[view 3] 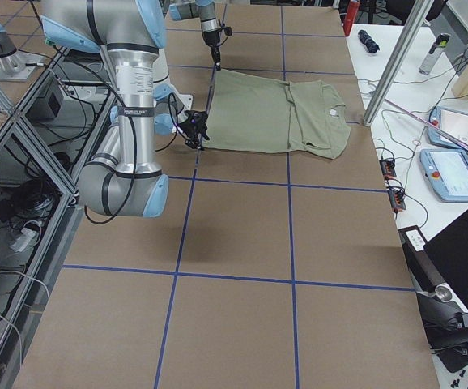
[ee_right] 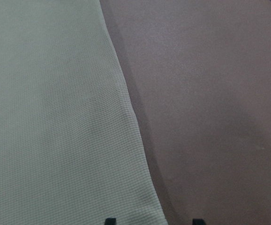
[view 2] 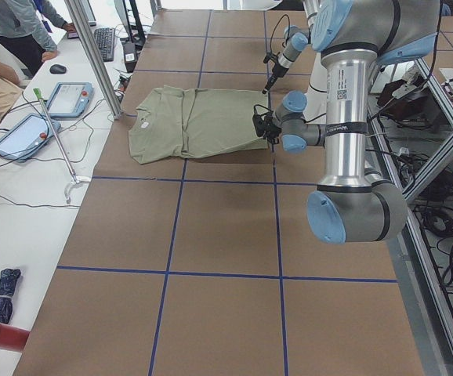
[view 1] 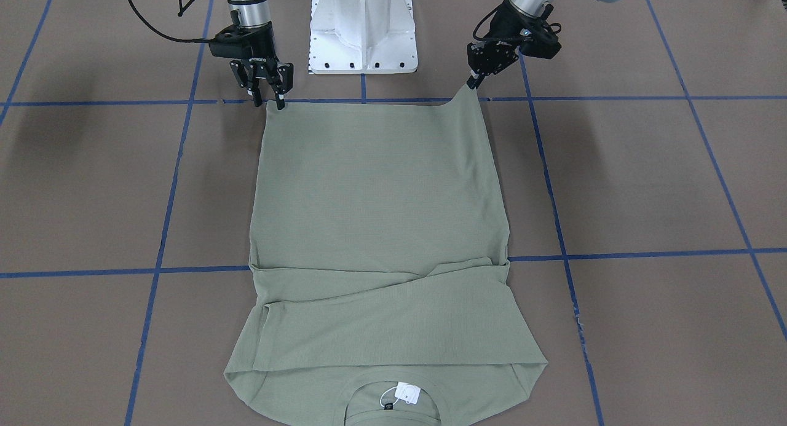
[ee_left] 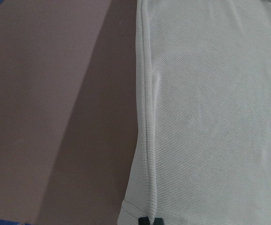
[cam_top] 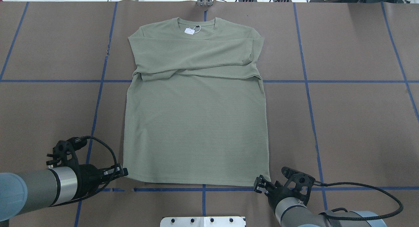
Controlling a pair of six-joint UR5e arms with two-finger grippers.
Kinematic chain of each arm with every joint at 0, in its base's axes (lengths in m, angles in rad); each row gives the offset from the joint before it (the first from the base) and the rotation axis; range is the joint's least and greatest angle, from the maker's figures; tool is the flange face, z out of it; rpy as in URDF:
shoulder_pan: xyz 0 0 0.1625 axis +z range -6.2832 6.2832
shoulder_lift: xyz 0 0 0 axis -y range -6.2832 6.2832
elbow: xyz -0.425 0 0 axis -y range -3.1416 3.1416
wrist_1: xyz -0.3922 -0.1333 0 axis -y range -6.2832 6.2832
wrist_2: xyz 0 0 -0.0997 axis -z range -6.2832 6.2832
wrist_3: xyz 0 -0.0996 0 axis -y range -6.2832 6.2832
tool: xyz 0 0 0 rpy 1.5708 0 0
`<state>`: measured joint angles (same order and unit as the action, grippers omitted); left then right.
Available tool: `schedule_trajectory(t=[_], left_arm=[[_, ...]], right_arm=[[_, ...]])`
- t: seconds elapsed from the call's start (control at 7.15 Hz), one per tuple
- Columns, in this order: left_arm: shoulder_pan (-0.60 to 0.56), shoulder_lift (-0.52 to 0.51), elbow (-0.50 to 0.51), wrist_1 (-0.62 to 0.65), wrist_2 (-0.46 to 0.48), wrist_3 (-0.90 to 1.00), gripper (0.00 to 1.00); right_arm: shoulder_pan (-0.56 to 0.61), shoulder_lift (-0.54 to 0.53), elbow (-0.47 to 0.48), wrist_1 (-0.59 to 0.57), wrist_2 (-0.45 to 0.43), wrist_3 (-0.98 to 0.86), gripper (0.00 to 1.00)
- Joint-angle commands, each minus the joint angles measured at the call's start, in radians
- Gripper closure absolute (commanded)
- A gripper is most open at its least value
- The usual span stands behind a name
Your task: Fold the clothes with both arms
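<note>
Brown table covering (cam_top: 360, 122) gridded with blue tape (cam_top: 327, 81), white side bench (view 2: 11, 235), aluminium post (view 2: 94, 56), even light

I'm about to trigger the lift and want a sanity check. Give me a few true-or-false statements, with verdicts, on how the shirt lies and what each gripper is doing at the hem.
1. Both sleeves are folded across the chest of the shirt. True.
2. The neck end of the shirt lies nearest the robot's base. False: the hem is nearest the base, and the neck tag is at the far end.
3. The left gripper is pinched on a hem corner, which is pulled up slightly. True.
4. The right gripper is shut on the other hem corner. False: it is at that corner, but its fingers are apart.
</note>
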<state>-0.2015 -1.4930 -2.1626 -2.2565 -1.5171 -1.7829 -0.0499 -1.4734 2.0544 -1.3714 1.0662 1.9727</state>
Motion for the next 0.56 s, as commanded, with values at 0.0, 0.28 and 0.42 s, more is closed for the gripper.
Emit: schedule_trajectory(t=[0.0, 0.28, 0.42], left_arm=[[0.0, -0.001, 0.0, 0.0, 0.0, 0.0, 1.0], [0.0, -0.001, -0.003, 0.0, 0.0, 0.0, 1.0], [0.0, -0.001, -0.006, 0.0, 0.0, -0.001, 1.0]], right_arm=[[-0.002, 0.005, 0.009, 0.0, 0.0, 0.002, 0.69], [-0.008, 0.008, 0.006, 0.0, 0.0, 0.002, 0.79], [-0.01, 0.008, 0.006, 0.0, 0.0, 0.002, 0.96]])
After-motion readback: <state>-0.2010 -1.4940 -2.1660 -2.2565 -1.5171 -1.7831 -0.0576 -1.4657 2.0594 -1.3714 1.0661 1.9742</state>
